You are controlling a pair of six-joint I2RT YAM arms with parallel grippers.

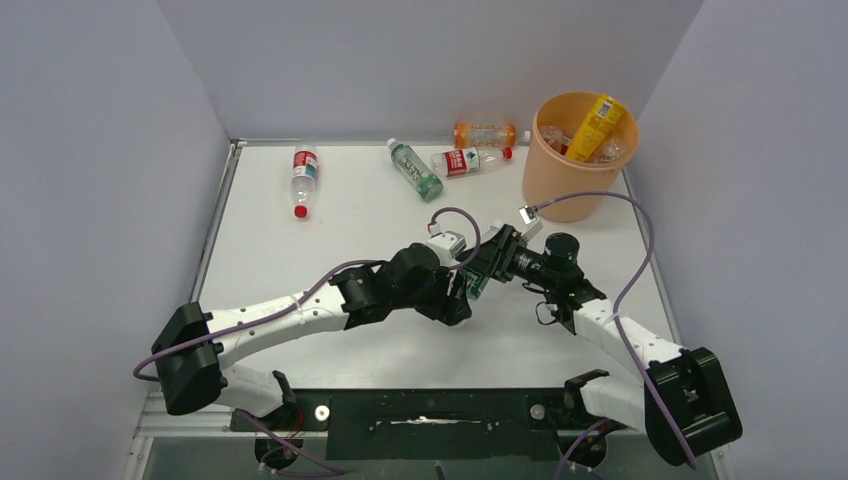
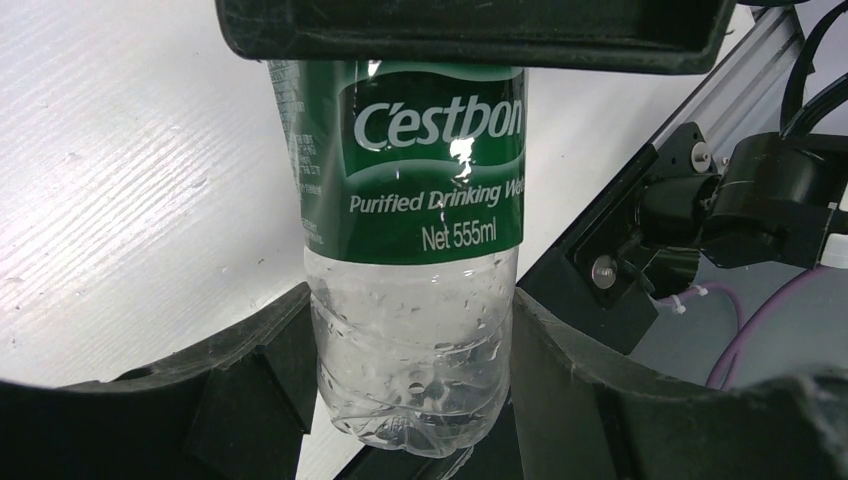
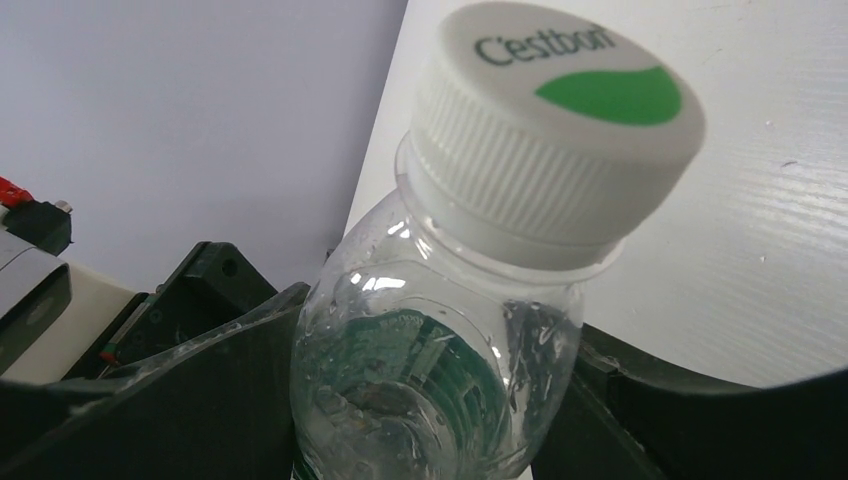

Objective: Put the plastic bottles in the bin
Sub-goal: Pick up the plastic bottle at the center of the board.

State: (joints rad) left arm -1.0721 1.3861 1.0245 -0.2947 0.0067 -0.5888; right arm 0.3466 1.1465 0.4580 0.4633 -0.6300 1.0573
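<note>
You've got a few bottles (image 1: 596, 125) in the bin (image 1: 560, 190) beyond the right pincer (image 3: 445, 330), four loose bottles (image 1: 415, 168) on the bench (image 1: 330, 250) past both pincers, and a green-label bottle (image 2: 430, 200) gripped by the left pincer (image 2: 410, 330), the right's jaws flanking its shoulder, though whether they hold it you cannot tell.

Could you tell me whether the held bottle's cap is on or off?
On: the white cap covers the neck of the bottle in the right wrist view.

left wrist: green-label bottle (image 2: 430, 200) top hidden behind black bar (image 2: 470, 30) above left gripper (image 2: 412, 320) | right wrist: bottle base cut off below right gripper (image 3: 440, 335), finger contact unclear | top: bottle mostly hidden between both grippers; bin (image 1: 560, 190) contents beyond them too small to count
</note>
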